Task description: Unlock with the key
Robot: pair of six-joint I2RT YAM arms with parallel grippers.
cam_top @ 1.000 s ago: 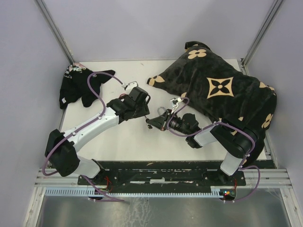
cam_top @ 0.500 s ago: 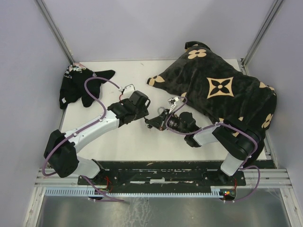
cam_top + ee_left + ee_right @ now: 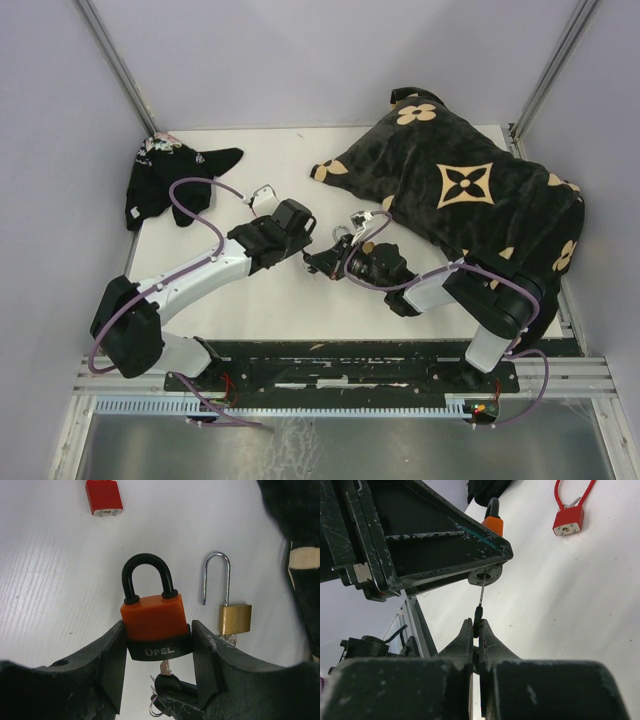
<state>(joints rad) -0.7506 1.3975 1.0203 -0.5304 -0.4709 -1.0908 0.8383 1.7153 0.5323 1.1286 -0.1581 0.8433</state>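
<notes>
Left gripper [image 3: 157, 652] is clamping the orange-and-black plastic padlock [image 3: 152, 620] between its jaws, shackle pointing away — right gripper [image 3: 476, 637] is pinching the slim dark-headed metal key [image 3: 478, 615], its tip sitting in the keyhole [image 3: 485, 575] just ahead.

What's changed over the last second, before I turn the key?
Both arms moved down together slightly: the left gripper, clamped on the orange padlock, and the right gripper, pinching the key in its keyhole. Nothing was grasped or released. The patterned bag and the dark cloth stayed put.
</notes>
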